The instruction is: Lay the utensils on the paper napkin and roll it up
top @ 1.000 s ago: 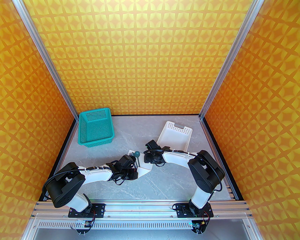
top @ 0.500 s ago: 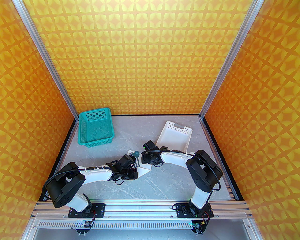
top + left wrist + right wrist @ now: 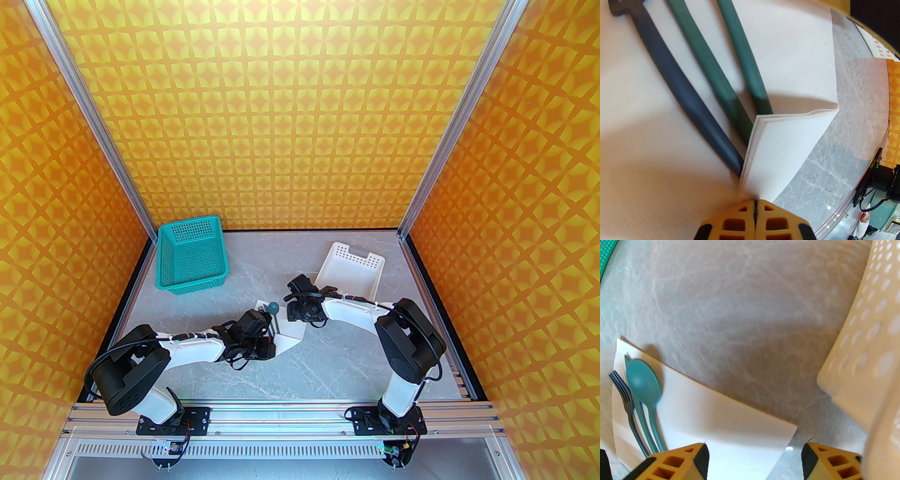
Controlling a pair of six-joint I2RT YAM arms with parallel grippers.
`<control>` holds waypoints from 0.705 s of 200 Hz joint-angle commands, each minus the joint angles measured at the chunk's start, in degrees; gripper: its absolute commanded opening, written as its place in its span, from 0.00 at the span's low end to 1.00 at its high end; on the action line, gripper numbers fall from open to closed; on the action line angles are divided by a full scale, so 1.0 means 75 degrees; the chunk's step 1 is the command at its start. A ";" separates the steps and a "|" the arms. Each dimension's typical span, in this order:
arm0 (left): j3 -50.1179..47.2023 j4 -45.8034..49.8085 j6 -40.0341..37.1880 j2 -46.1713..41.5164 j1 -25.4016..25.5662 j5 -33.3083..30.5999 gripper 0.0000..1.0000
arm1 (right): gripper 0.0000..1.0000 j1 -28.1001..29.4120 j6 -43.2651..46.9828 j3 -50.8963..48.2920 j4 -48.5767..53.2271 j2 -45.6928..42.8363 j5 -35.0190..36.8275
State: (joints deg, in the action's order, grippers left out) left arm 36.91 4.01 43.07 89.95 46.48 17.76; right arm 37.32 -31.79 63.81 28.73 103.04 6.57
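Across the far grey desk [image 3: 328, 365], I see a teal perforated plastic basket [image 3: 192, 229] and white perforated plastic tray [image 3: 349, 253], floors bare. Dark teal plastic utensils [image 3: 643, 380] lie on the white paper napkin [image 3: 712, 418]; my left pincer [image 3: 754, 202] clamps its folded corner, my right pincer [image 3: 754, 460] gapes over its edge, holding nothing.

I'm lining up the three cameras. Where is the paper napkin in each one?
Top external: napkin just below centre, partly under the arms.
Left wrist: napkin covers left and centre, one corner folded up.
Right wrist: napkin at lower left.
Shared landmark: the utensils lying on it in all three.
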 commanded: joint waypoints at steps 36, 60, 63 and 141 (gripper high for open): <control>-0.0116 0.0211 0.0007 -0.0064 -0.0045 -0.0177 0.00 | 0.71 -0.0019 0.0201 0.0193 0.0026 0.0500 0.0067; -0.0128 0.0210 0.0020 -0.0074 -0.0046 -0.0185 0.00 | 0.71 -0.0007 0.0156 0.0070 -0.0144 0.0524 -0.0387; -0.0128 0.0204 0.0023 -0.0078 -0.0049 -0.0188 0.00 | 0.71 -0.0001 0.0160 0.0067 -0.0166 0.0528 -0.0479; -0.0161 0.0169 0.0023 -0.0052 -0.0054 -0.0190 0.00 | 0.68 0.0239 -0.0216 -0.0053 -0.0629 0.0269 -0.1894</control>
State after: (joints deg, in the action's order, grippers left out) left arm 36.91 4.01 43.07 89.95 46.48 17.74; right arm 37.43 -31.03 64.14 27.77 105.71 2.70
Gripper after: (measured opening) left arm 0.036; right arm 0.680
